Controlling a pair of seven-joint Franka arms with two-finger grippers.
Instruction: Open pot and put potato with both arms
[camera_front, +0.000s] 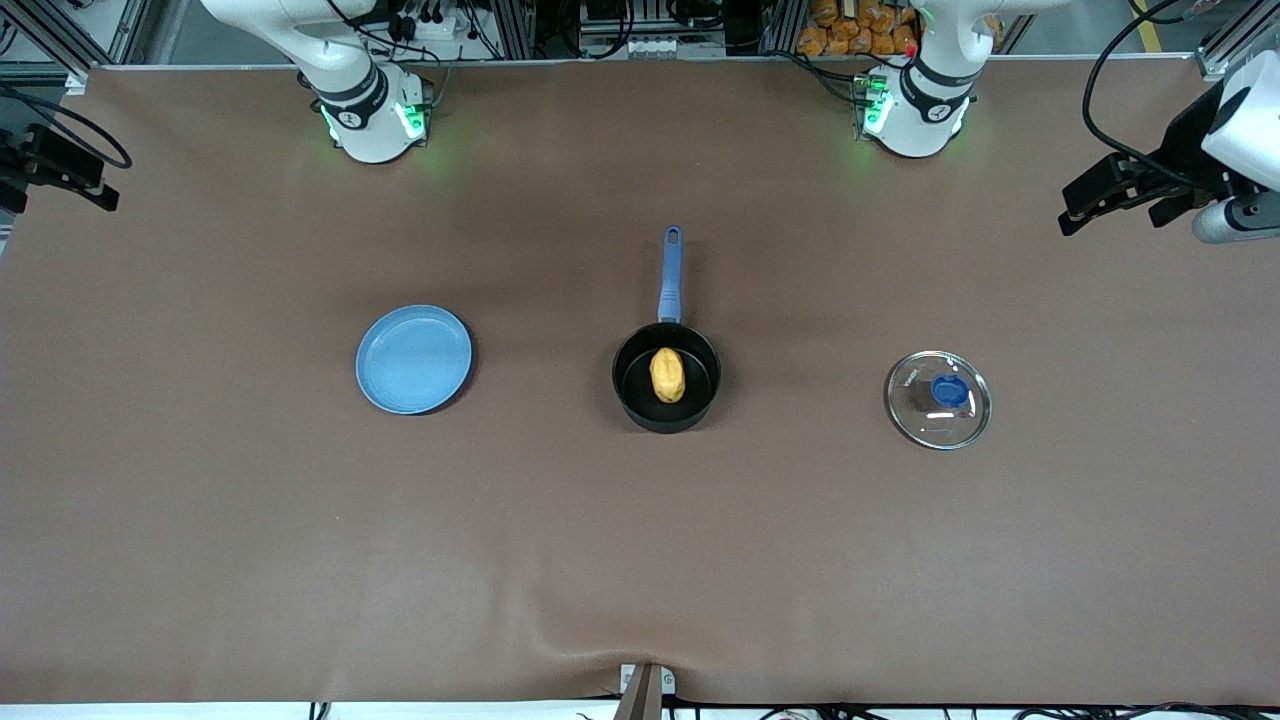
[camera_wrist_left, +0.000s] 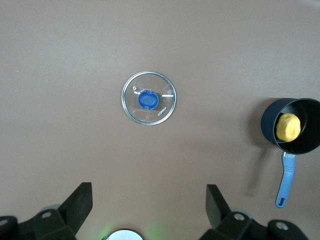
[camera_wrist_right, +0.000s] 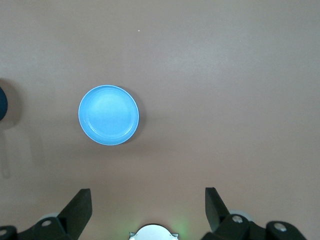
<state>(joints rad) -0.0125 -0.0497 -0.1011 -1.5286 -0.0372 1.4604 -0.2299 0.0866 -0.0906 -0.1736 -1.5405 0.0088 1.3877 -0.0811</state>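
Observation:
The black pot (camera_front: 630, 385) stands open at the table's middle, its blue handle (camera_front: 670, 270) pointing toward the robots' bases. The yellow potato (camera_front: 667, 375) lies inside it. The glass lid with a blue knob (camera_front: 938, 399) lies flat on the table toward the left arm's end. My left gripper (camera_front: 1075, 215) is raised high at that end, open and empty. My right gripper (camera_front: 100, 195) is raised high at the right arm's end, open and empty. The left wrist view shows the lid (camera_wrist_left: 149, 98), pot (camera_wrist_left: 270, 125) and potato (camera_wrist_left: 288, 127) below the open left gripper (camera_wrist_left: 148, 200).
A flat blue plate (camera_front: 413, 359) lies empty beside the pot toward the right arm's end. It shows in the right wrist view (camera_wrist_right: 108, 115) below the open right gripper (camera_wrist_right: 147, 202). The brown table cover (camera_front: 640, 560) has a small wrinkle at its edge nearest the front camera.

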